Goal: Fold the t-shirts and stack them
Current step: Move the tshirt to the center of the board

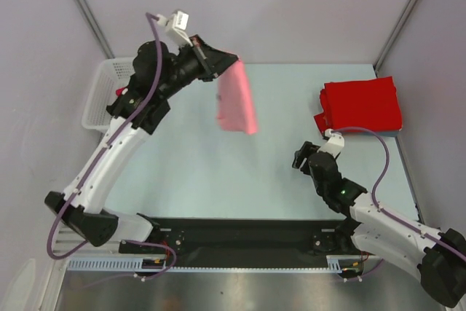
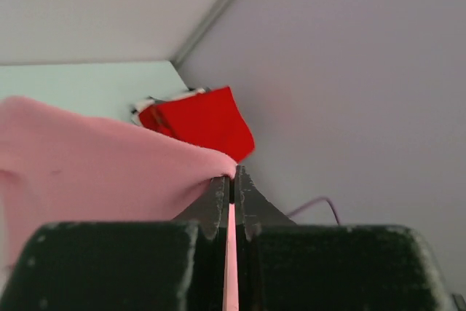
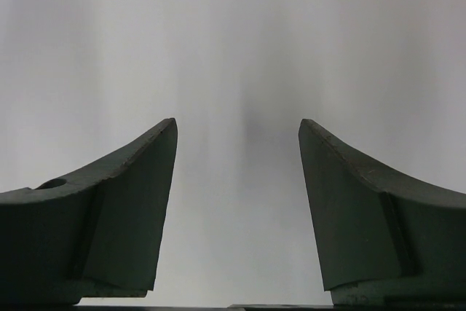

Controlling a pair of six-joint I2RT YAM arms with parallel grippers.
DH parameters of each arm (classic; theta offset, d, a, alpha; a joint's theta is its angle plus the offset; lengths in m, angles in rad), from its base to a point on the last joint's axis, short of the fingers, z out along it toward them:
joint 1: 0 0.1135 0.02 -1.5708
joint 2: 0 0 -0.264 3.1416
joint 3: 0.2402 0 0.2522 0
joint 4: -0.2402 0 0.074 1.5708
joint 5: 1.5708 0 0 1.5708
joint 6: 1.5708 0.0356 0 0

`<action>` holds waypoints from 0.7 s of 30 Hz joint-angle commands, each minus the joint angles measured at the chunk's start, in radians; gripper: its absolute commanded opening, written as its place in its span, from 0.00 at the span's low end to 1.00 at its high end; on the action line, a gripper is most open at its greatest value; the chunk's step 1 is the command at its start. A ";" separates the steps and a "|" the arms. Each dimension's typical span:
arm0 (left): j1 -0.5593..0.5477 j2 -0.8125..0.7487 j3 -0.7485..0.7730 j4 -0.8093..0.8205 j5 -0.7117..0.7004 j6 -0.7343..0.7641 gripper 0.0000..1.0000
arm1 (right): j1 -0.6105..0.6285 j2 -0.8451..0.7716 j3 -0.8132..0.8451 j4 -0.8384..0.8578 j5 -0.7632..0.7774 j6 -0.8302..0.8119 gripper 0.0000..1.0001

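We reckon the red t-shirts (image 1: 362,105) lie folded and stacked far right on the surface (image 1: 204,172), while our left claw (image 1: 229,56), pinched shut, holds the unfolded pink t-shirt (image 1: 237,100) aloft and our right claw (image 1: 300,158) gapes empty.

**RIGHT GRIPPER (image 3: 237,125): SPREAD WIDE**

Occupying the lower left and lower right of the frame: two dark fingers (image 3: 109,216), tips curving upward to mid-height, well apart. Near the left edge, on the left-hand finger's top face: a small round recess (image 3: 49,183). Between and above: a blurred, pale grey backdrop (image 3: 237,34) with faint vertical streaks.
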 commanded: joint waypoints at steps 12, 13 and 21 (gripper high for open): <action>0.054 -0.187 -0.803 0.224 -0.157 -0.143 0.81 | -0.018 -0.187 -0.040 -0.047 0.064 0.026 0.72; 0.050 -0.189 -0.913 0.239 -0.153 -0.155 0.89 | -0.019 -0.199 -0.053 -0.030 0.055 0.020 0.72; -0.006 -0.166 -0.946 0.201 -0.263 0.010 0.97 | -0.028 -0.135 -0.070 0.120 -0.146 -0.065 0.67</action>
